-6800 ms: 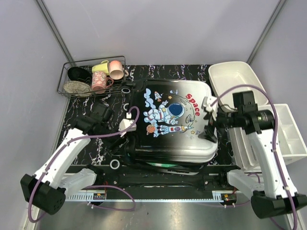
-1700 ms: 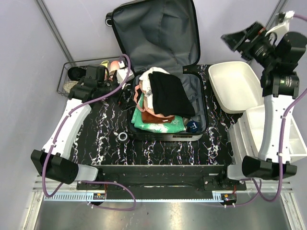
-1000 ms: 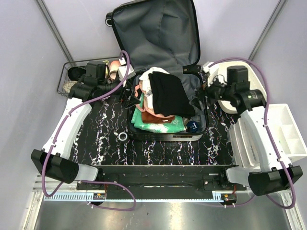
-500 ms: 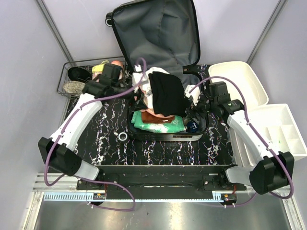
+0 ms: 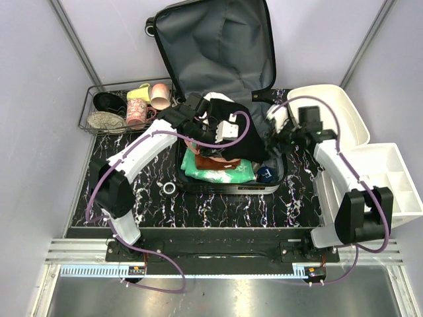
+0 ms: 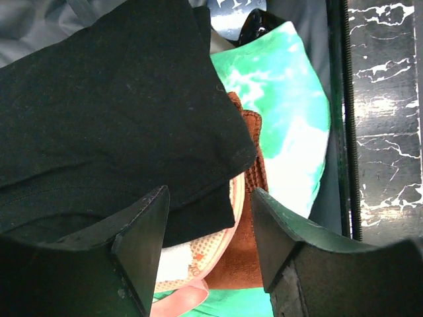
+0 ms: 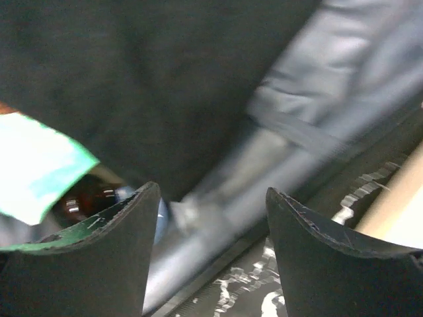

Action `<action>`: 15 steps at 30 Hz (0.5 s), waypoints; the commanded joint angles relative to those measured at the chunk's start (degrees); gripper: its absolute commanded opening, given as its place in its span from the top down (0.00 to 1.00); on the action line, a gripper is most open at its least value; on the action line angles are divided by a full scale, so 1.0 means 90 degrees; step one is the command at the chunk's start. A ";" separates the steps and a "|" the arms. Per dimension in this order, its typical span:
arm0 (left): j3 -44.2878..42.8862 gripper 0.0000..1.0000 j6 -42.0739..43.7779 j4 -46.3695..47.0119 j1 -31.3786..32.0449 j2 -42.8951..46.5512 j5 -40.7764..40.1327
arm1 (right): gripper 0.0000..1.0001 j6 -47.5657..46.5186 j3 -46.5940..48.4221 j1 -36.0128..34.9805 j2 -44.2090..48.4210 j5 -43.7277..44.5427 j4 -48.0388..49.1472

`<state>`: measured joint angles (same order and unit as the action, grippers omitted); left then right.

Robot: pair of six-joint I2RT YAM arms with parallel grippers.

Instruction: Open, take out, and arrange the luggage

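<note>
Noted left gripper (image 6: 208, 195) with jaws spread, gripping nothing, low over the corner of a black garment (image 6: 99, 99) at the centre of the left wrist view. Seen between and just beyond the fingers: the hem of that garment, a rust-brown cloth (image 6: 248, 244) under it, and a green-and-white tie-dye piece (image 6: 291, 125) towards the upper right. Cannot tell whether either finger touches the fabric. Noted right gripper (image 7: 213, 191) likewise spread and empty, above the black garment's edge and the grey lining (image 7: 330, 86) at upper right of its blurred view; contact not readable there either. From the top camera, placed both grippers at frame centre, the left from the left side, the right from the right side, either side of the black garment atop the pile. Located the luggage (image 5: 218, 46) open at centre: lid upright at upper centre with grey lining facing the camera, lower shell flat on the black marbled table (image 5: 218, 205), packed with clothes. Recorded a dark blue item (image 5: 266, 174) at the shell's lower right corner. Logged a black wire basket (image 5: 89, 105) with cups at upper left, a white bin (image 5: 330, 112) and a divided white tray (image 5: 396, 178) at right, and a small ring (image 5: 169, 188) on the table left of the shell.
</note>
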<state>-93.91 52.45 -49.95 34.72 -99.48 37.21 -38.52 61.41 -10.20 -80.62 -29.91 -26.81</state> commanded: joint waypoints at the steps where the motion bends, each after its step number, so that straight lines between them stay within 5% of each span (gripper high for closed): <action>1: -0.0513 0.41 0.0228 0.0188 0.0000 -0.0001 -0.0052 | 0.27 0.0802 0.1203 0.0878 -0.0270 0.0371 -0.0116; 7: -0.0786 0.39 -0.0191 0.0452 -0.0049 -0.0235 -0.0072 | 0.33 0.1184 0.2062 0.1689 -0.1187 0.2129 -0.0263; 15: -0.1128 0.39 -0.0632 0.0560 -0.0322 -0.0519 0.0065 | 0.49 0.1243 0.3771 0.1836 -0.3334 0.3195 -0.0575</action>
<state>-101.06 48.99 -47.03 32.99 -103.20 36.64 -28.56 89.12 6.13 -104.01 -9.13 -29.32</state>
